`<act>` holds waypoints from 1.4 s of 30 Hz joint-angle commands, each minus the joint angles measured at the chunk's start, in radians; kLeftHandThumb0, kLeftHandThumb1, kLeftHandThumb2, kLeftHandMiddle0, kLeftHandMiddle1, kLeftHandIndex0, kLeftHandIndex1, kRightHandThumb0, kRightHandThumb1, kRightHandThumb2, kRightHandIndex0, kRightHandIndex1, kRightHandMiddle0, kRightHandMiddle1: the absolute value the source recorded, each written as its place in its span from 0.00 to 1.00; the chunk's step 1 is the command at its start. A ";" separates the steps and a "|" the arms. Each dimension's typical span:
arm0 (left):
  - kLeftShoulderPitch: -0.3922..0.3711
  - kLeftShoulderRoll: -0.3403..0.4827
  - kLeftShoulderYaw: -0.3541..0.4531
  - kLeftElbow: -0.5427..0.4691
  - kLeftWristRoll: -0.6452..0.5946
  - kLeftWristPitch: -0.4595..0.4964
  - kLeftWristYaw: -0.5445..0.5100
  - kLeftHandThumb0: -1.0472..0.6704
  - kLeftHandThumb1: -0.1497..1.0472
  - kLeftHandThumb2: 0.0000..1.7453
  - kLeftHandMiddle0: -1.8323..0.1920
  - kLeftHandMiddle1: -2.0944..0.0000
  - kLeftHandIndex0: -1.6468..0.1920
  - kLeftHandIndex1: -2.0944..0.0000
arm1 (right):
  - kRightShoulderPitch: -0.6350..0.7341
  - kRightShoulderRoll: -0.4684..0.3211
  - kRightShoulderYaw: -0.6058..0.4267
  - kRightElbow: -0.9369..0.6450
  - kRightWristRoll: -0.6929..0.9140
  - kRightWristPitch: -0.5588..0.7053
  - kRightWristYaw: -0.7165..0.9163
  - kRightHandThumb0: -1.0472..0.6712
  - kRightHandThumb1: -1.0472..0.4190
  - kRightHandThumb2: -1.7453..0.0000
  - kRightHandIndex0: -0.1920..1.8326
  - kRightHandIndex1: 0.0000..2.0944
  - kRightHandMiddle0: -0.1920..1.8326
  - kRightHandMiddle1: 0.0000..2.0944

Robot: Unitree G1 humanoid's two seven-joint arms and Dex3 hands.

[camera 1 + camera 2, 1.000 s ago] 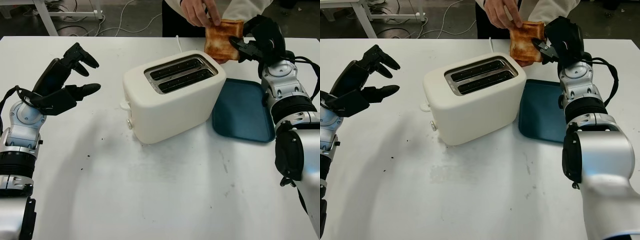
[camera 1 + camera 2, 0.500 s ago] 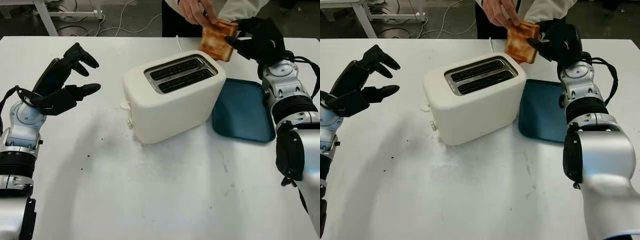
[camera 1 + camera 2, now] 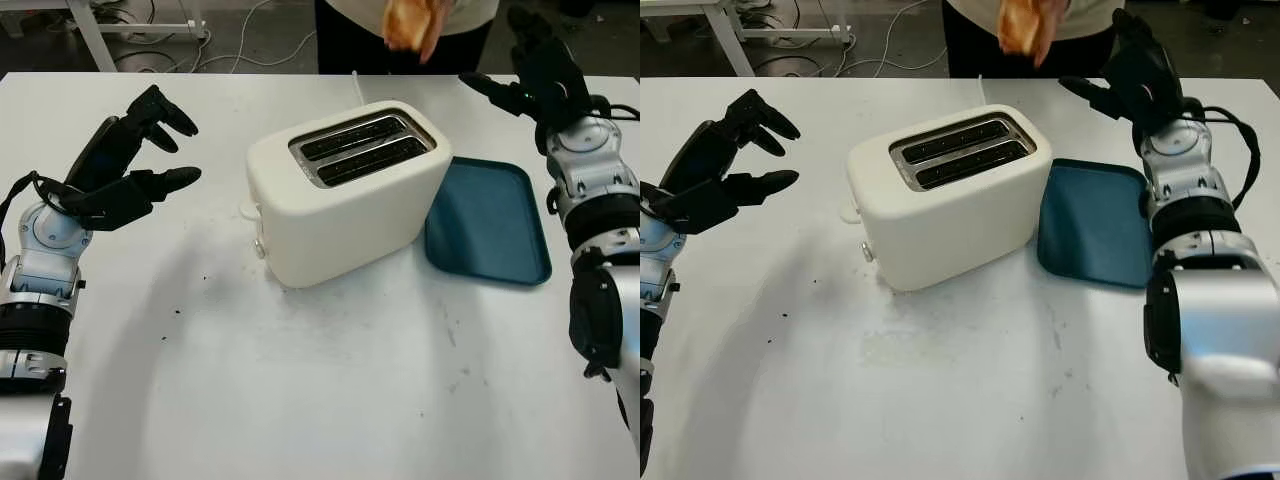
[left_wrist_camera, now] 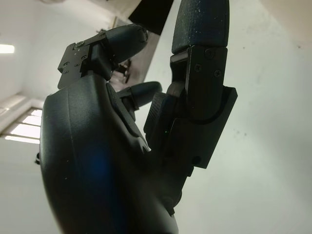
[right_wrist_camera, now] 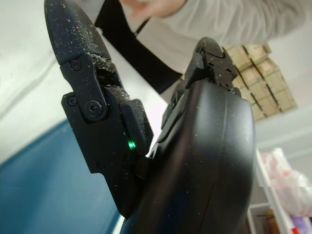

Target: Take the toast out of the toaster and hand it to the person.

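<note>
Now the right hand (image 3: pixel 530 75) is raised open above the far edge of the blue tray (image 3: pixel 487 222), holding nothing. The toast (image 3: pixel 405 22) is in the person's hand (image 3: pixel 428 25) beyond the table (image 3: pixel 320 380), behind the white toaster (image 3: pixel 345 190). The left hand (image 3: pixel 130 160) hovers open, well left of the toaster.

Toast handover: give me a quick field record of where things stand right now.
toast: in the person's hand, beyond the table's far edge
right hand: open, raised above the tray's far end
left hand: open, left of toaster
toaster: both slots empty
tray: teal, right of toaster
</note>
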 commanded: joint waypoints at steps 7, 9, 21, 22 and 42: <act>0.085 -0.034 0.046 -0.081 -0.085 0.060 -0.009 0.00 0.89 0.12 0.91 0.18 0.90 0.24 | 0.415 0.055 -0.061 -0.545 0.055 -0.040 -0.086 0.03 0.09 0.86 0.11 0.01 0.11 0.01; 0.120 -0.055 0.057 -0.119 -0.106 0.080 -0.002 0.00 0.89 0.11 0.90 0.19 0.89 0.24 | 0.535 0.100 -0.085 -0.696 0.131 -0.046 -0.049 0.06 0.09 0.87 0.10 0.00 0.12 0.01; 0.323 -0.206 0.118 -0.261 -0.184 0.088 0.065 0.00 0.89 0.08 0.90 0.24 0.89 0.30 | 0.993 0.296 -0.049 -1.251 0.309 0.079 0.028 0.10 0.09 0.95 0.10 0.00 0.12 0.01; 0.339 -0.213 0.120 -0.279 -0.184 0.091 0.069 0.00 0.89 0.08 0.90 0.25 0.89 0.30 | 1.019 0.309 -0.042 -1.280 0.316 0.082 0.032 0.10 0.09 0.95 0.10 0.00 0.12 0.01; 0.479 -0.342 0.124 -0.404 -0.243 0.151 0.077 0.00 0.89 0.05 0.90 0.23 0.89 0.28 | 1.180 0.430 0.092 -1.380 0.249 0.196 -0.003 0.09 0.09 0.93 0.09 0.00 0.10 0.00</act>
